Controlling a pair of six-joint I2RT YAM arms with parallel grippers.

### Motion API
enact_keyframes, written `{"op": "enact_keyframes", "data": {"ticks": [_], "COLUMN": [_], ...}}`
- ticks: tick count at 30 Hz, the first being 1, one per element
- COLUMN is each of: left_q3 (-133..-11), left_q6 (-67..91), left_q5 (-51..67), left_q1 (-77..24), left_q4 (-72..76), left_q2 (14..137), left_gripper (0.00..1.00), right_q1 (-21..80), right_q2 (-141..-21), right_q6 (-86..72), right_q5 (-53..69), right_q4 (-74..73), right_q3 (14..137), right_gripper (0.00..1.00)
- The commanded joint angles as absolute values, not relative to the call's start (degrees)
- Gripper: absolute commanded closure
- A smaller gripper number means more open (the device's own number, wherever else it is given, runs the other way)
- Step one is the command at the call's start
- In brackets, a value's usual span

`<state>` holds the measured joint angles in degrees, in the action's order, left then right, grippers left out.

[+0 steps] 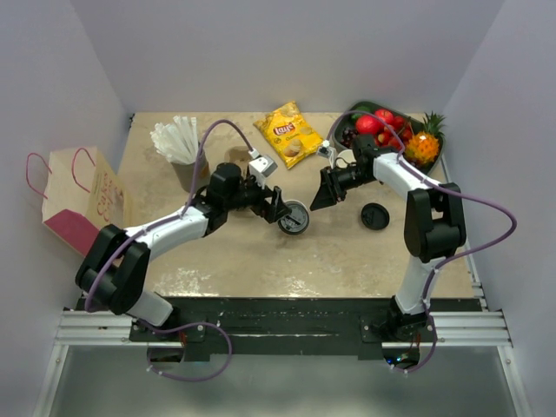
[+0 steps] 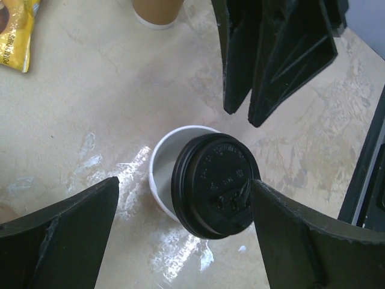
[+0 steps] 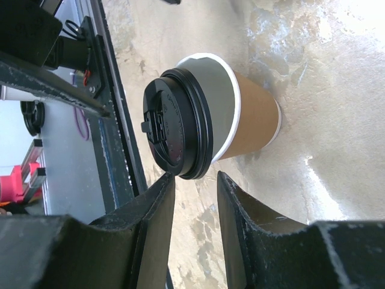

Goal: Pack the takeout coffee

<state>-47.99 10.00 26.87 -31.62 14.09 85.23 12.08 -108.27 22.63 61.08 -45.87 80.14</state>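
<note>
Top view, with wrist details. The takeout coffee (image 1: pixel 294 217) stands upright near the middle of the table (image 1: pixel 347 261). Its black lid (image 2: pixel 213 183) sits askew: it covers only part of the mouth, and you can see a crescent of the white interior at the 9 o'clock side in the left wrist view.

Your left gripper (image 2: pixel 185 183) is spread wide and straddles the cup, grasping nothing. The finger (image 2: pixel 289 235) at 3 o'clock meets the lid's edge. The finger at 9 o'clock stands apart from the cup.

Your right gripper (image 3: pixel 195 177) hangs at 1 o'clock from the cup in the top view. Its jaws are parted by a narrow gap with nothing between them, and the tips are just beside the lid's rim.

A loose lid (image 1: pixel 374 215) lies at 3 o'clock from the cup, well apart. A yellow chip bag (image 1: pixel 287 132) lies at 12 o'clock, a fruit tray (image 1: pixel 434 161) at 1 o'clock near the far corner, and a paper bag (image 1: pixel 78 200) at 9 o'clock off the table's edge. A second tan cup (image 2: pixel 157 11) shows at the top edge of the left wrist view.
</note>
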Motion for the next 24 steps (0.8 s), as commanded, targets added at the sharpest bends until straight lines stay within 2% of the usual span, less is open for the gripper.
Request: {"op": "enact_keyframes", "data": {"ticks": [1,11,24], "left_q3": [-52.1,-52.4,-54.3], "left_q6": [9.8,7.4,3.2], "left_q5": [24.9,29.2,25.8], "left_q1": [-31.4,-31.4,-30.8], "left_q4": [16.1,15.3,12.6], "left_q2": [88.0,90.0,92.7], "left_gripper": [0.07,0.08,0.1], "right_q1": [12.0,12.0,12.0], "right_q2": [-106.4,-106.6,-107.6], "right_q6": [24.3,23.9,23.6], "right_q5": [62.2,62.7,62.9], "right_q4": [-46.1,-46.1,-46.1], "right_q3": [80.8,80.7,80.9], "right_gripper": [0.61,0.61,0.61]}}
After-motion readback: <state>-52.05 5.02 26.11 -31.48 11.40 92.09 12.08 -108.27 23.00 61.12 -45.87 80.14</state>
